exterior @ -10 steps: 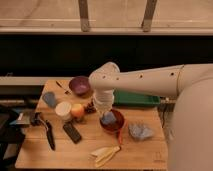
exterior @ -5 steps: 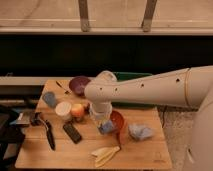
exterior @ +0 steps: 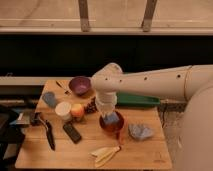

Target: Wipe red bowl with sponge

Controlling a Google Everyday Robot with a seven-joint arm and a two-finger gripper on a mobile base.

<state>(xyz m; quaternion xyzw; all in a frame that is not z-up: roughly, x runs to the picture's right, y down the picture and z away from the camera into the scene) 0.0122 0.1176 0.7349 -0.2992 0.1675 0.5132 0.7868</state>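
Scanning from the front edge of the surface (exterior: 145, 156): a banana peel (exterior: 105, 155) lies nearest me. A dark handset (exterior: 72, 132) and a black-handled tool (exterior: 47, 135) lie to its left, all well apart from the work.

Mid-surface, right of centre: the red bowl (exterior: 114, 130), upright. The end effector (exterior: 110, 116) is above it, pressed together on the sponge (exterior: 114, 120), which shows as a blue block against the bowl's inside. A crumpled cloth (exterior: 141, 131) lies just beside the bowl on the right, and I cannot tell whether they touch.

Further back, left: a white cup (exterior: 63, 110) with an orange fruit (exterior: 77, 111) against it. Far side: a purple bowl (exterior: 80, 85) and a green tray (exterior: 137, 100) behind the arm.

Judgement: sponge held over the bowl, not wiping.
- Press down lightly; the bowl is shallow and nothing braces it, so a hard sideways push would likely slide it toward the cloth.
- Sweep small circles along the inner wall, with the motion centred over the bowl.
- Hold the pinch firm; a soft sponge can squirm loose.
- The sponge is clear of the bottom.
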